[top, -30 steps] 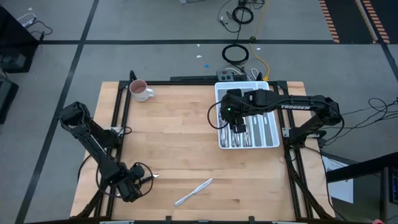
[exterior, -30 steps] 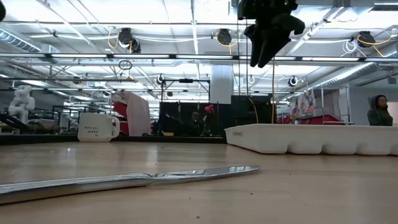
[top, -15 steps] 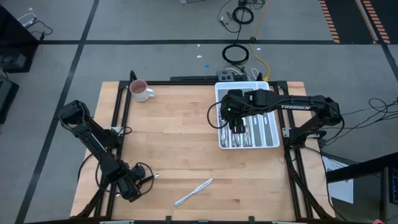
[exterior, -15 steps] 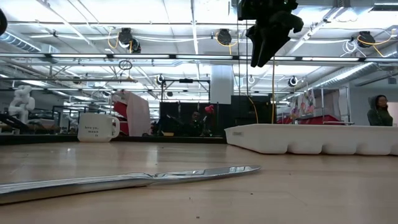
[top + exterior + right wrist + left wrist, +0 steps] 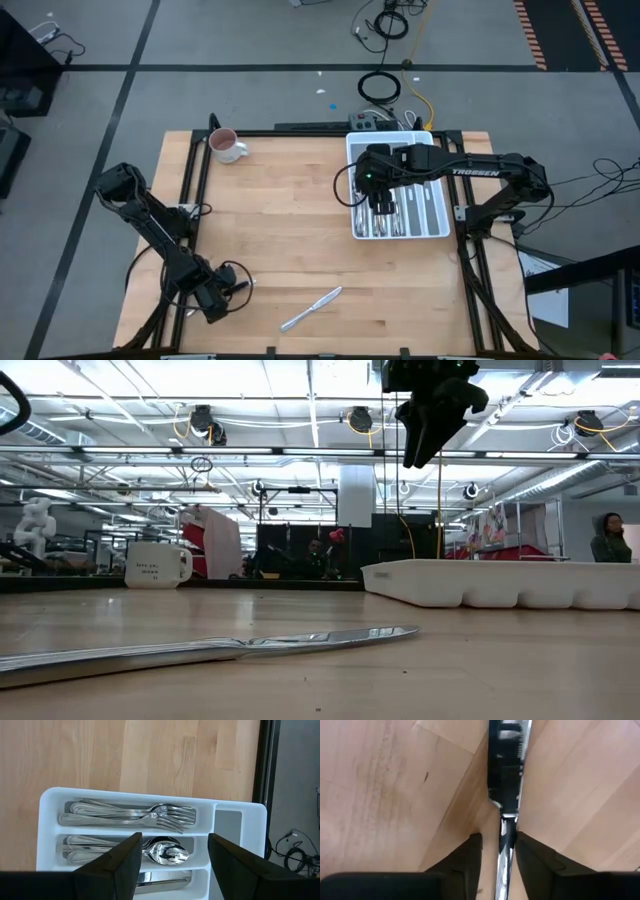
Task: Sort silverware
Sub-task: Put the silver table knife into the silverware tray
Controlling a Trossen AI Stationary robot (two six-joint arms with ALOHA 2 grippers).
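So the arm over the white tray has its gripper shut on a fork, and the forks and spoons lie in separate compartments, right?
Not quite. The right gripper over the white tray is open and holds nothing, as the right wrist view shows. The rest stands: the forks and spoons lie in separate compartments.

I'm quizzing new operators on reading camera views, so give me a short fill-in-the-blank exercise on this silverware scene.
1. The right gripper hangs with its jaws open above the white ____.
2. In the tray, the forks lie in the compartment next to the one holding the ____.
3. The left gripper has its fingers on either side of a ____ lying on the table.
4. The white mug stands near the table's far ____ corner.

Missing words: tray; spoons; knife; left
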